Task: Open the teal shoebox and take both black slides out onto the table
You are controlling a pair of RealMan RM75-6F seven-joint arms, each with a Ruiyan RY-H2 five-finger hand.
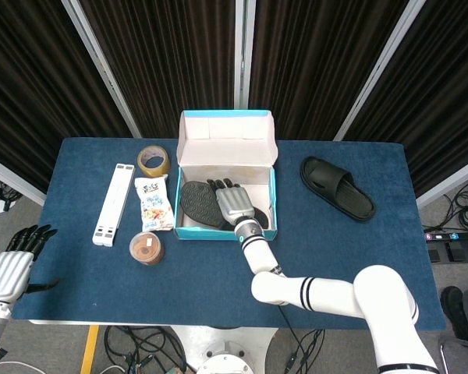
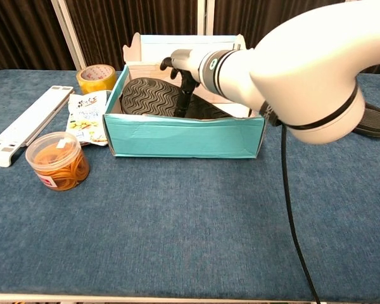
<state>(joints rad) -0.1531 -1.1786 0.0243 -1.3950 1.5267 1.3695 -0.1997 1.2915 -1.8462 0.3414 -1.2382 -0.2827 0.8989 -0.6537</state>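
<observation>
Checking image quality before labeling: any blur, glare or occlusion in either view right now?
Head view: sharp, evenly lit, no glare; the right hand covers part of the slide in the shoebox. Chest view: the close right forearm fills the upper right, looks oversized and slightly soft, hiding most of the slide on the table; the tub of rubber bands is crisp.

White arms, black-banded; silver robot hand (image 1: pixel 232 204), seemingly black-fingered.
</observation>
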